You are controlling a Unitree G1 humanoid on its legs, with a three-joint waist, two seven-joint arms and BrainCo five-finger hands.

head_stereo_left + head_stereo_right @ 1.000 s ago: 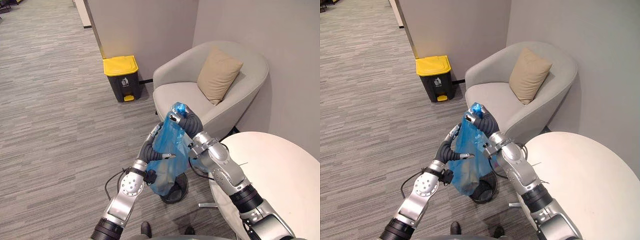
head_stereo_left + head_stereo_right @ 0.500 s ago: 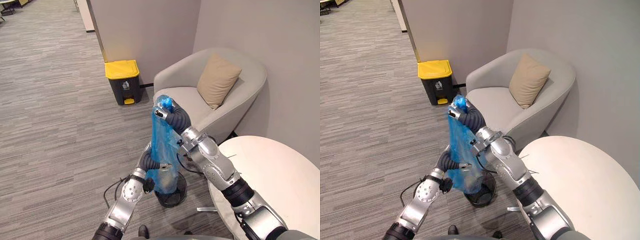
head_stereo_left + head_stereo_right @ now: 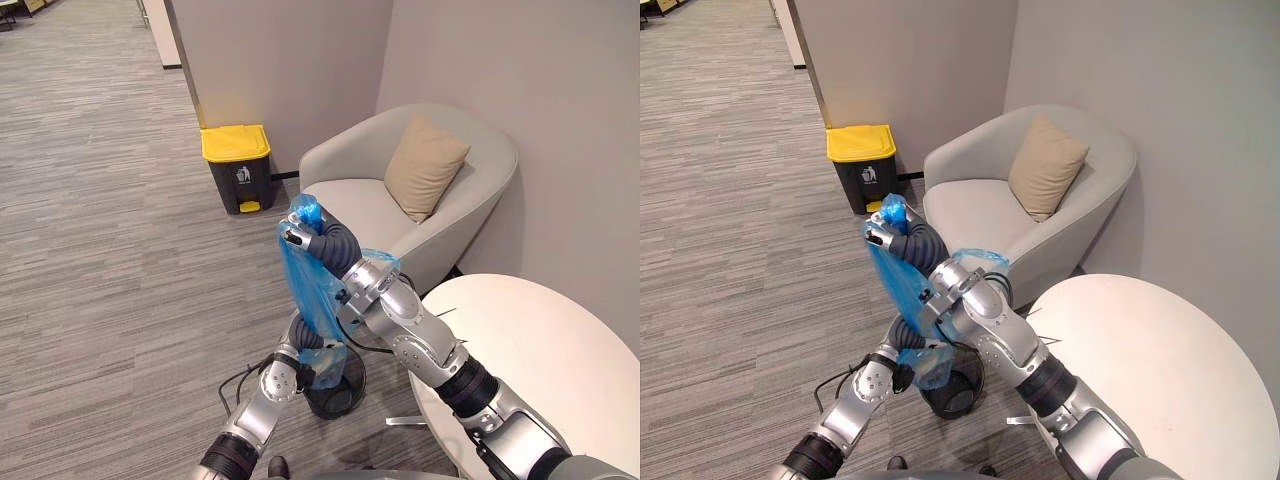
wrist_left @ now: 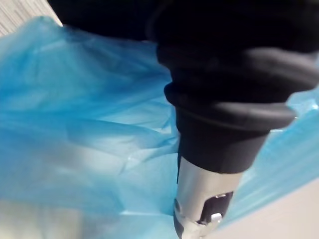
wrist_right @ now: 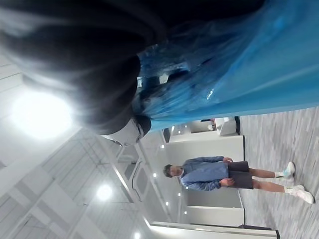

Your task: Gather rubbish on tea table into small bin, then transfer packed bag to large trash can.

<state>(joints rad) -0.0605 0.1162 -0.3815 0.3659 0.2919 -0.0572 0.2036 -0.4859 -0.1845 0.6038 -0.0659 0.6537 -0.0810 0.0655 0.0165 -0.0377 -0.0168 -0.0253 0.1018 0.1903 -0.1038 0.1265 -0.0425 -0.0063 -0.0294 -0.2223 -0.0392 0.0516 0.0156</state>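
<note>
My right hand point(image 3: 298, 237) fisted on blue bag point(image 3: 312, 290) neck, bag up over small bin point(image 3: 345, 396) below; left hand point(image 4: 199, 204) grip unreadable; large trash can point(image 3: 237, 170) trip pending.

1. Far left, on the floor point(image 3: 100, 250) against the wall point(image 3: 280, 60): trash can point(image 3: 238, 185) with a dark body and a yellow lid point(image 3: 235, 142). A small white sign point(image 3: 243, 175) stands on its front face, just under the lid.
2. The sign looks like a pictogram figure. It is dropping litter into a bin.
3. No lettering, brand or number can be read on it or anywhere else in the scene.
</note>
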